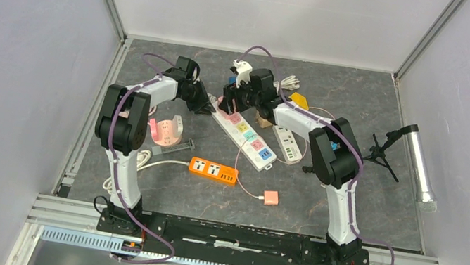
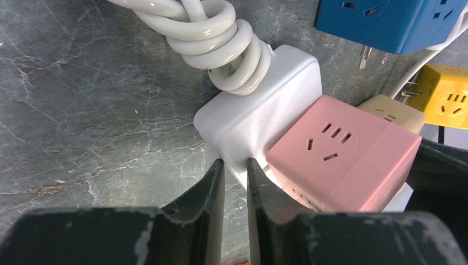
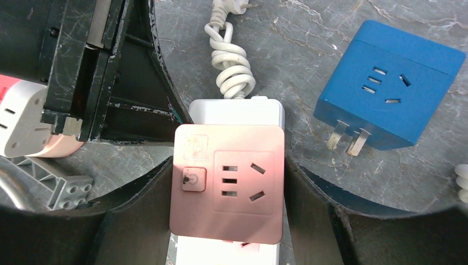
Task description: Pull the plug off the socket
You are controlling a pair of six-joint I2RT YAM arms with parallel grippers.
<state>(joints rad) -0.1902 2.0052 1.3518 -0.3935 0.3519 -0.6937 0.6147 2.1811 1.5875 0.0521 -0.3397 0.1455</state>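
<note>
A pink cube plug (image 3: 229, 182) sits in the far end of a white power strip (image 1: 246, 133) with coloured sockets. My right gripper (image 3: 229, 190) is shut on the cube, one finger on each side. It shows pink in the left wrist view (image 2: 342, 154) on the strip's white end (image 2: 259, 110). My left gripper (image 2: 235, 165) is almost fully closed, its tips against the strip's end corner just left of the cube. In the top view both grippers meet at the strip's far end (image 1: 225, 106).
The strip's coiled white cord (image 2: 215, 38) lies beyond it. A blue cube plug (image 3: 389, 88), a yellow one (image 2: 447, 94) and a beige one (image 2: 392, 110) lie close by. An orange strip (image 1: 213, 170) and a second white strip (image 1: 286, 143) lie on the table, with a silver cylinder (image 1: 420, 169) on a black arm at its right edge.
</note>
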